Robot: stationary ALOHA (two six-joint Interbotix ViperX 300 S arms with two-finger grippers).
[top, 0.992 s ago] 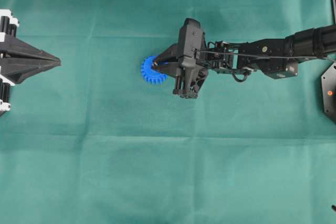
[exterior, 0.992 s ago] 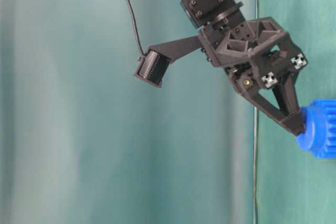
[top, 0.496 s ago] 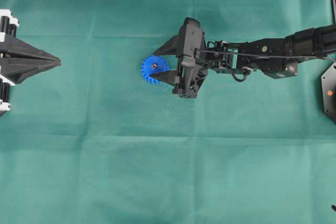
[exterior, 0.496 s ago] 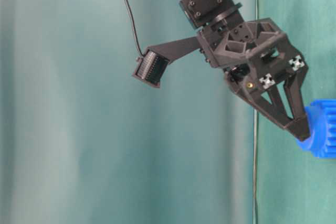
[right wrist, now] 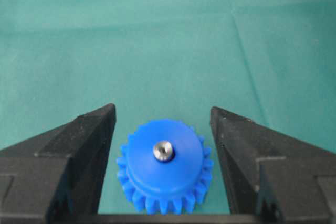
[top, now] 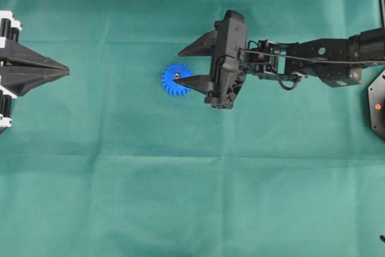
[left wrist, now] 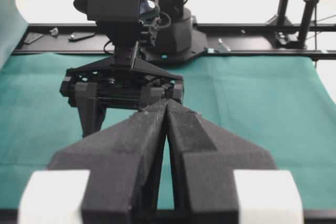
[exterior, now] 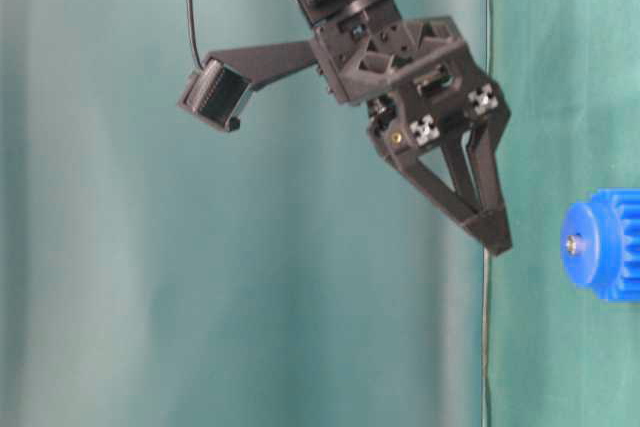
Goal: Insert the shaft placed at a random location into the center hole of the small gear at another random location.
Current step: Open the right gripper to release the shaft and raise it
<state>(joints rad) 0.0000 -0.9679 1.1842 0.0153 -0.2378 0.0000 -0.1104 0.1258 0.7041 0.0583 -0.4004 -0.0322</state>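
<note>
The small blue gear [top: 176,82] lies flat on the green cloth. The silver shaft [top: 177,76] stands in its center hole, and only its shiny end shows. The right wrist view shows the gear [right wrist: 164,174] with the shaft [right wrist: 163,150] in its hub. The table-level view shows the gear [exterior: 603,244] and the shaft end [exterior: 574,243]. My right gripper [top: 178,66] is open and empty. It is lifted off the gear [exterior: 490,232], with its fingers to either side [right wrist: 163,111]. My left gripper [top: 66,73] is shut and empty at the far left [left wrist: 167,104].
A black fixture [top: 378,106] sits at the right edge of the cloth. In the left wrist view the right arm's gripper body [left wrist: 123,85] faces me, with the robot base [left wrist: 168,30] and a black rail behind it.
My right gripper has opened, let go of the shaft in the gear's hole, and drawn back up and to the right. The left arm has not moved.
</note>
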